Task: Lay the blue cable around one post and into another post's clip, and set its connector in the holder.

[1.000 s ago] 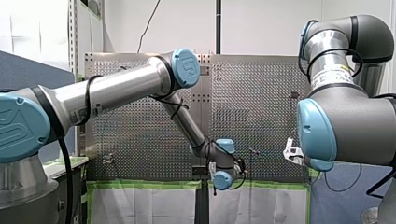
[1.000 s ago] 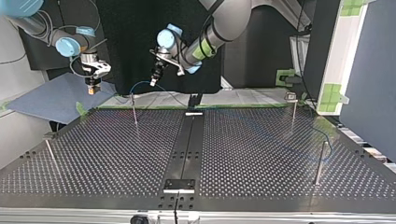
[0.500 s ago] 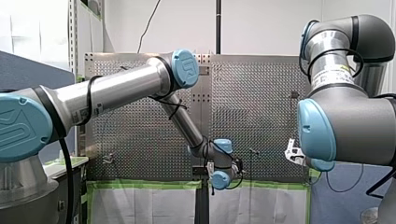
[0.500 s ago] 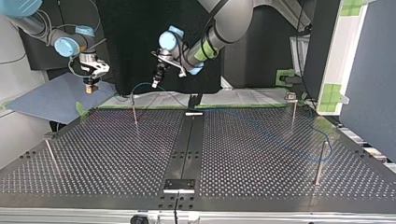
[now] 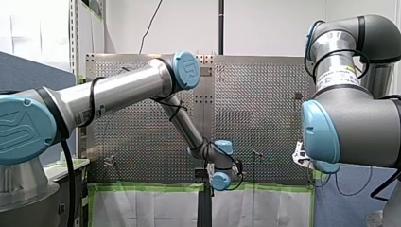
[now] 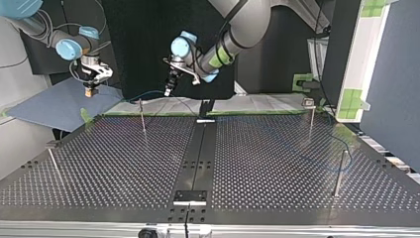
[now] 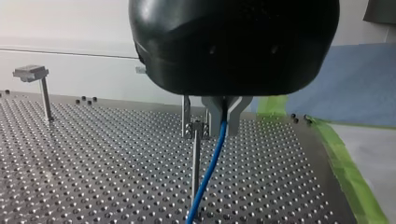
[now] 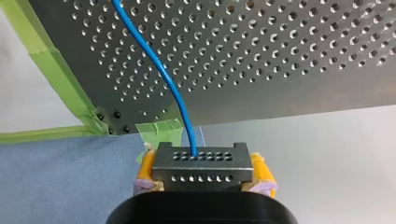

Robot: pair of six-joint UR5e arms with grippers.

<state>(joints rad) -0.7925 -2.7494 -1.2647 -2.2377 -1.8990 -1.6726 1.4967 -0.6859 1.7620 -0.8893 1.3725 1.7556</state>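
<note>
In the left wrist view my left gripper [image 7: 218,125] is shut on the blue cable [image 7: 209,170], which runs down from its metal fingers to the perforated table. A thin post with a clip [image 7: 195,154] stands right beside those fingers. In the right wrist view my right gripper [image 8: 200,173], with yellow pads [image 8: 145,169], is shut on the grey connector [image 8: 200,161]; the blue cable [image 8: 159,65] leaves it toward the table. In the top view my left gripper [image 6: 168,90] hangs near the far post [image 6: 142,115], and my right gripper [image 6: 89,89] holds off the table's far left corner.
More posts stand at the top view's left [image 6: 54,163] and right [image 6: 311,119] [image 6: 339,173]. A black strip [image 6: 198,153] runs down the table's middle with a holder plate [image 6: 189,196] at its near end. Green tape [image 8: 56,79] edges the table; a blue mat [image 8: 60,186] lies beyond.
In the top view my left gripper has shifted slightly right and lower with the cable. My right gripper has moved left and a little up with the connector.
</note>
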